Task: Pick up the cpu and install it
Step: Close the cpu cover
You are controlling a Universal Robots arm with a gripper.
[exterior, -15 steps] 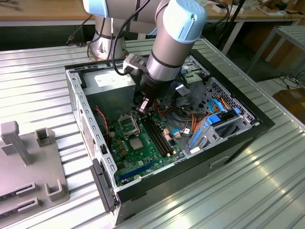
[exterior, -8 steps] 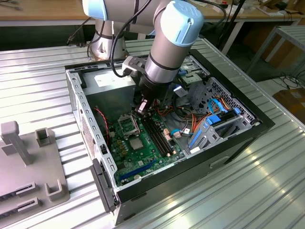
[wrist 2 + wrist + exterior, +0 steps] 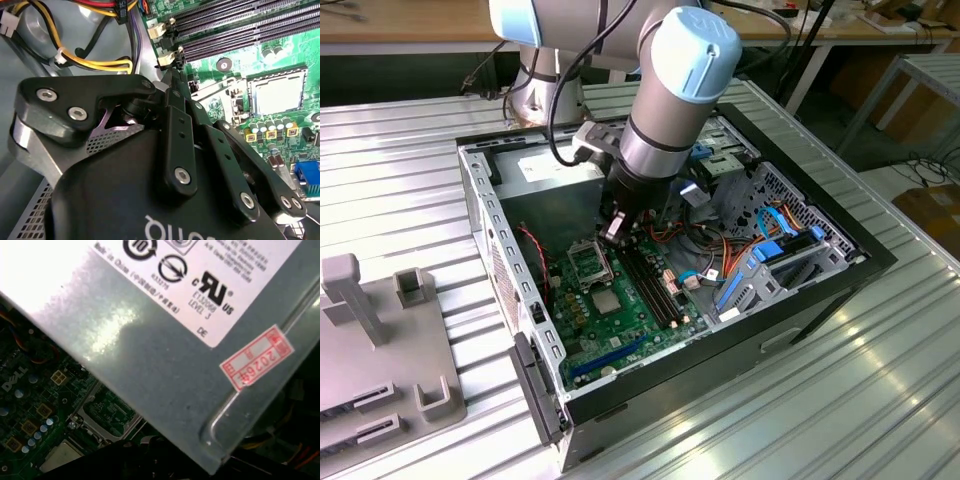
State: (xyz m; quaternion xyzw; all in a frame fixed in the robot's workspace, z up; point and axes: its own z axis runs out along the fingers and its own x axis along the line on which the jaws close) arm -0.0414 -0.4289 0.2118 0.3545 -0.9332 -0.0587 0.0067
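- Exterior view: the gripper (image 3: 613, 232) is seen low inside the computer case (image 3: 480, 200), its fingers pressed together on nothing.
- The socket's open silver metal frame is found at its 7 o'clock.
- The cpu (image 3: 605, 301), a small flat silver-grey square, is laid untouched on the green motherboard (image 3: 640, 322) at the gripper's 6 o'clock, in the socket.

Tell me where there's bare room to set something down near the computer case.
Free: the ribbed table beside the case, and in front of it toward the exterior view's right. Crowded: inside, arm, cables, motherboard.
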